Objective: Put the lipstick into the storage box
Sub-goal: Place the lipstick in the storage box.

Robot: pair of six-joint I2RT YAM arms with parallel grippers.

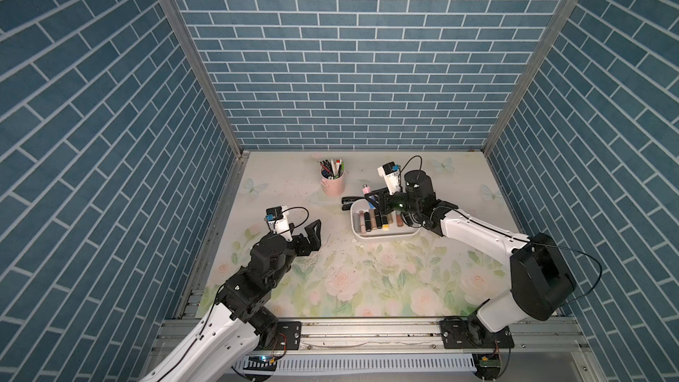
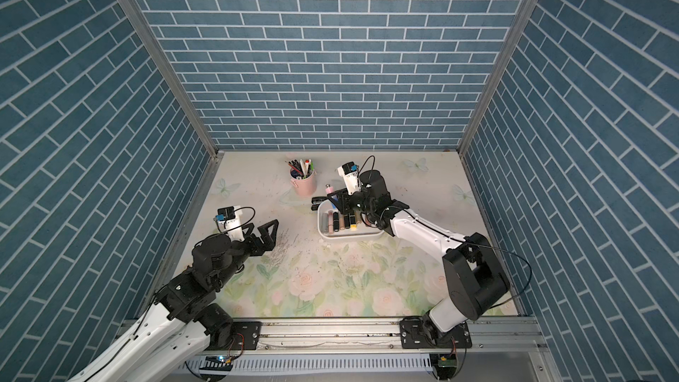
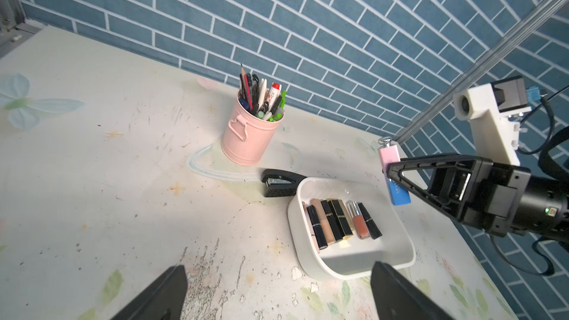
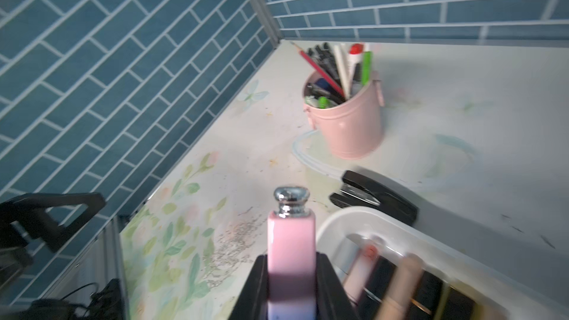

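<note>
The right claw point(image 4: 291, 275) clenches the pink-and-blue lipstick point(image 3: 390, 161), aloft by the far rim of the storage box point(image 3: 363, 267) — its faint lettering too blurred to read. The left claw point(image 1: 310, 232) gapes wide, empty, over the tabletop point(image 1: 279, 192).

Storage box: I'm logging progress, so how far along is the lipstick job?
Done: several lipsticks already lie side by side in the storage box. In hand: the right gripper is shut on a pink-and-blue lipstick, held in the air near the box's far rim. Left: lower it in and release. I see no other loose lipstick on the table; the left gripper is open and empty.
</note>
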